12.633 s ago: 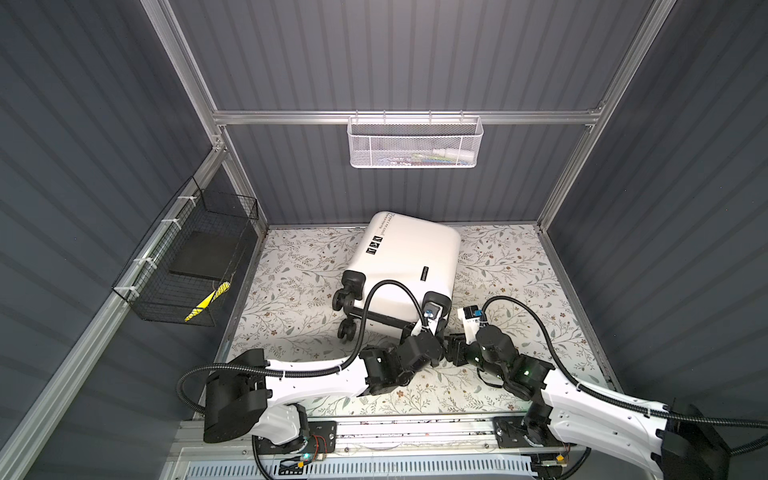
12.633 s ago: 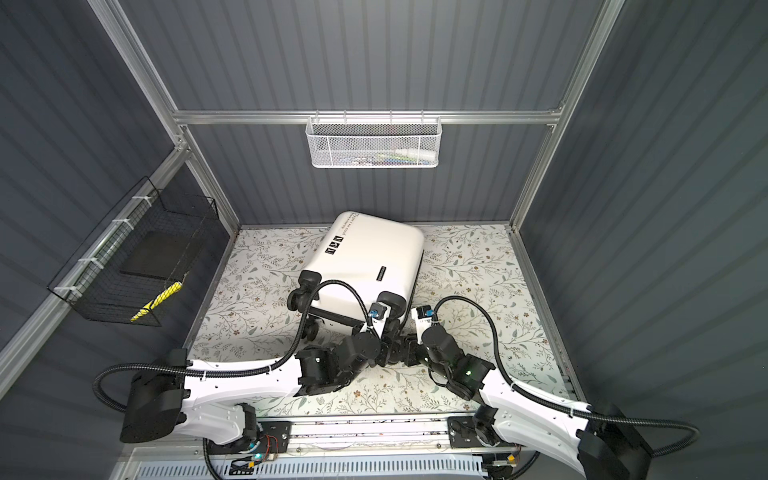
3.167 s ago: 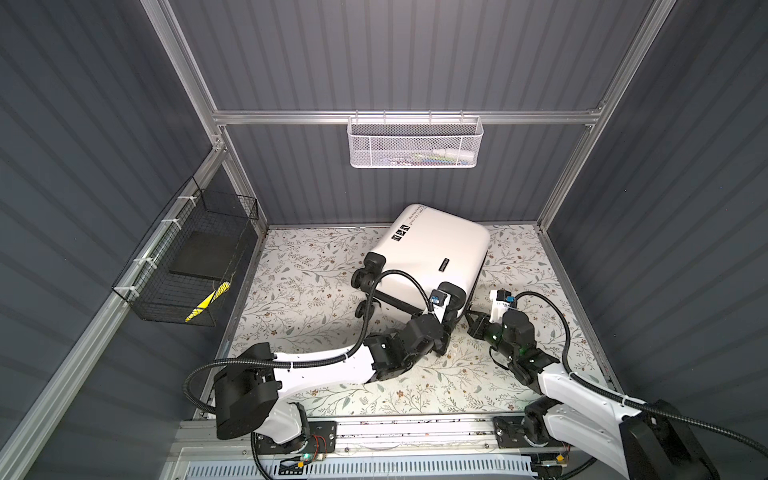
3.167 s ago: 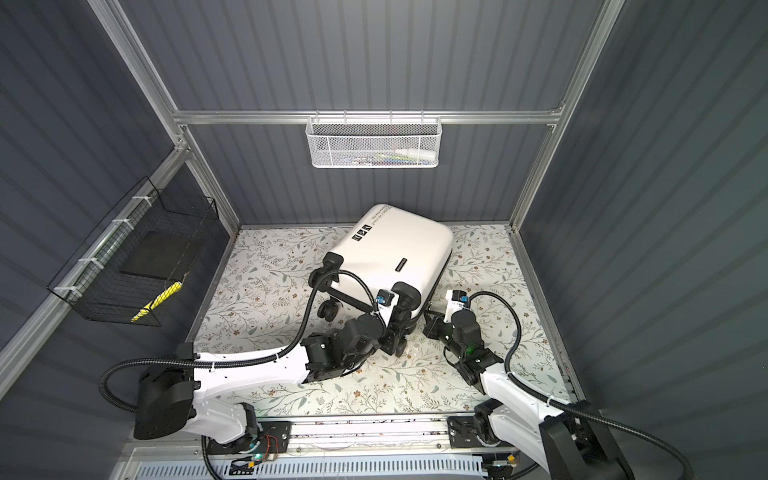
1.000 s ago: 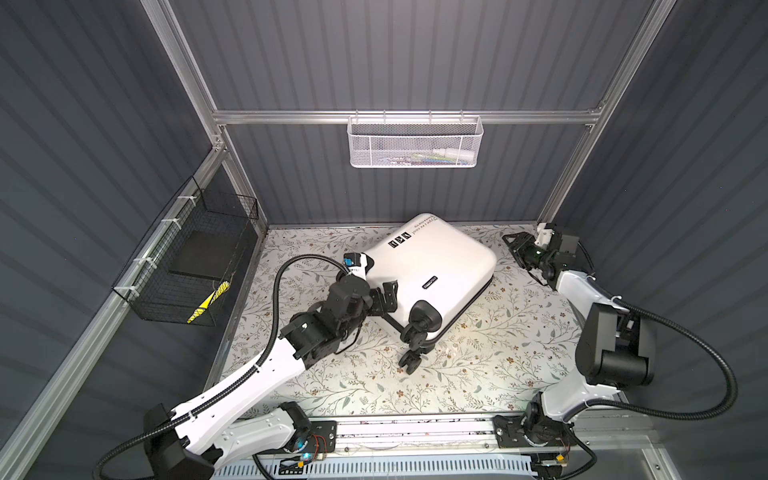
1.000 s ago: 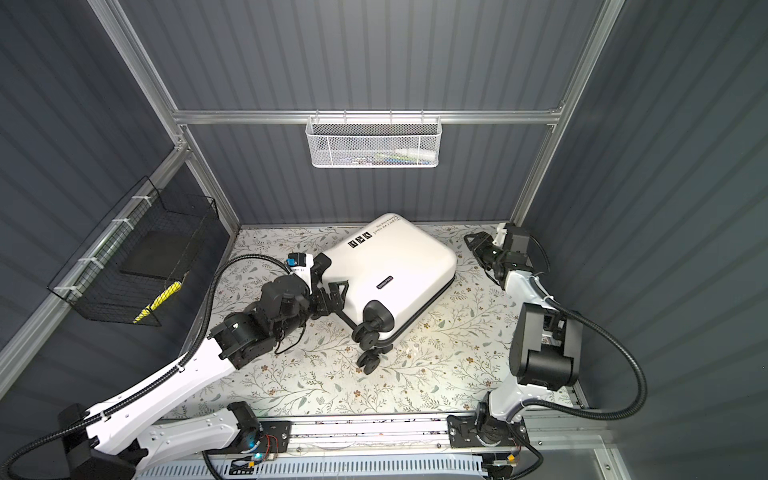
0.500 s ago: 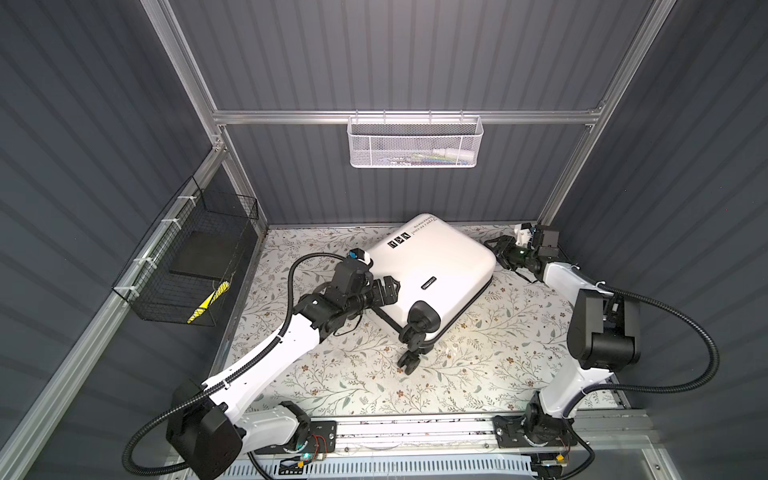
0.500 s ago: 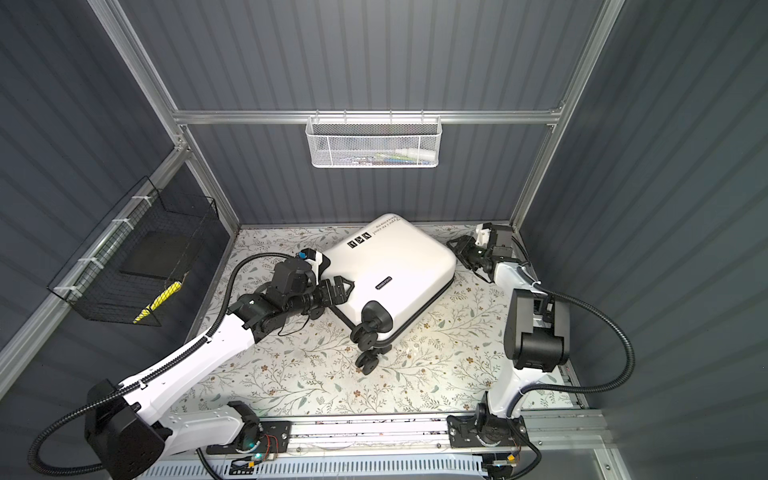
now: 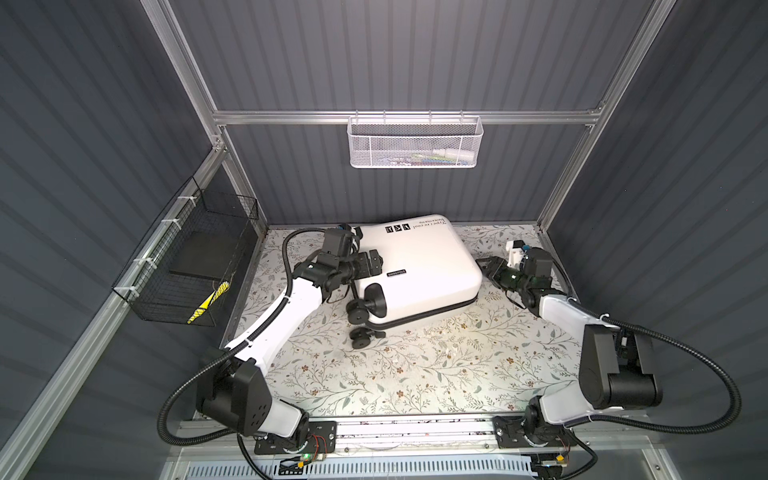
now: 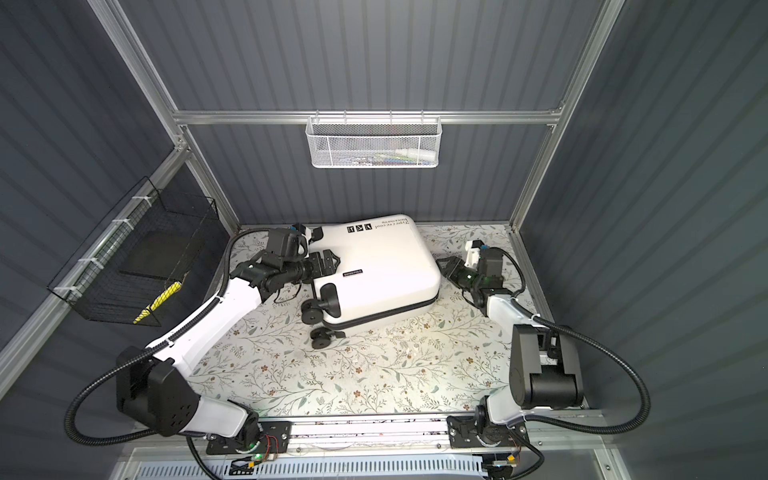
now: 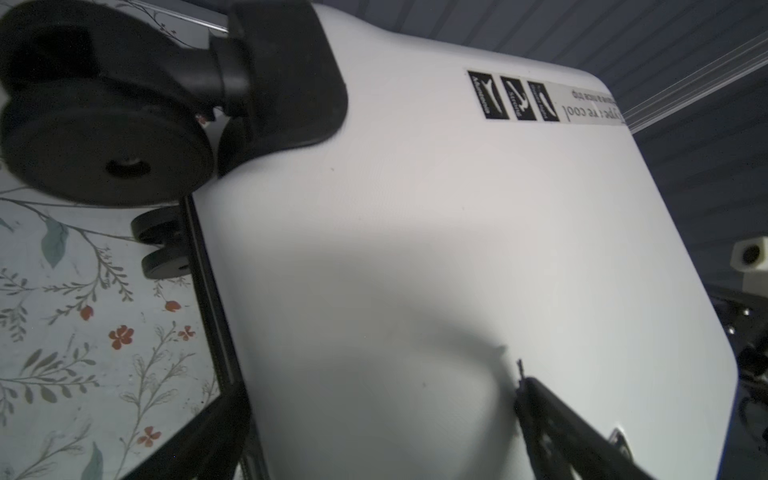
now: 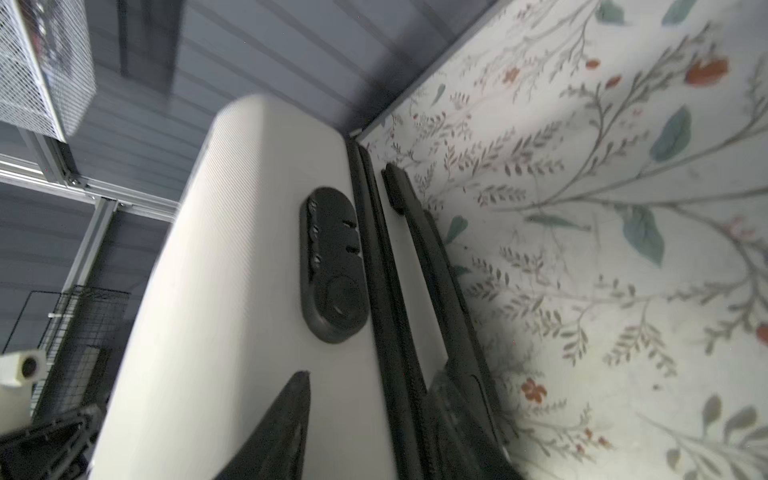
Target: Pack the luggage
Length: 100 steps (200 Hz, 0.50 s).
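Observation:
The luggage (image 9: 419, 266) (image 10: 382, 266) is a white hard-shell suitcase lying flat and closed on the floral mat, with its black wheels (image 9: 359, 316) toward the front left. My left gripper (image 9: 371, 262) (image 11: 374, 407) is open wide at the wheel end. One of its fingers sits by the zipper seam and the other rests over the top shell (image 11: 415, 249). My right gripper (image 9: 487, 268) (image 12: 376, 378) is at the opposite end, beside the black lock (image 12: 332, 266) and handle (image 12: 428, 249). Its jaws stand apart astride the zipper seam.
A white mesh basket (image 9: 414, 143) hangs on the back wall above the suitcase. A black wire basket (image 9: 195, 266) on the left wall holds a dark flat item and a yellow one. The back wall is close behind the suitcase. Floral mat (image 9: 395, 374) lies in front.
The suitcase was turned earlier. In the last second my left gripper stayed at its wheel end. My right gripper moved in from the back right corner, its jaws narrowing.

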Each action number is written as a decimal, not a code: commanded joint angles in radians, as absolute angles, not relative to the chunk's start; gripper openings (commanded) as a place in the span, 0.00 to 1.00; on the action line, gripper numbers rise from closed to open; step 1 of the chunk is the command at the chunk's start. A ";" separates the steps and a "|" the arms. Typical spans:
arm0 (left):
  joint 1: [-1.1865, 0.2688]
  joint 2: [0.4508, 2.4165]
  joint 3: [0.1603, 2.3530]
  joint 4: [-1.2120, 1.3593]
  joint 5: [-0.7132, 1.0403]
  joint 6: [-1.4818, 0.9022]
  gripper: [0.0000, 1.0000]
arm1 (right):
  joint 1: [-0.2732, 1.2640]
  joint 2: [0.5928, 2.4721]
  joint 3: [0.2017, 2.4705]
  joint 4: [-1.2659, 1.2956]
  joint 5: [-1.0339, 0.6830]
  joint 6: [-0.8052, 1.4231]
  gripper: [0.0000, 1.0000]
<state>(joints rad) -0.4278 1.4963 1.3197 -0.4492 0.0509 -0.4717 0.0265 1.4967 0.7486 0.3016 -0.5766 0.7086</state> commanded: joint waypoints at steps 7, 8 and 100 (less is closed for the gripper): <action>-0.464 1.586 1.455 -0.412 0.283 -0.366 1.00 | 0.200 1.436 0.617 0.231 -0.641 0.705 0.48; -0.465 1.588 1.458 -0.413 0.283 -0.364 1.00 | 0.205 1.431 0.614 0.231 -0.639 0.705 0.48; -0.430 1.597 1.673 -0.548 0.143 -0.304 1.00 | 0.182 1.024 0.611 -0.070 -0.483 0.649 0.52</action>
<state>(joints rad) -0.3954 1.6638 1.6154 -0.5232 0.0647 -0.3199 0.2359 1.0470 0.5232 -0.0082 -0.4416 0.6804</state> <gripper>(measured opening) 0.997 0.512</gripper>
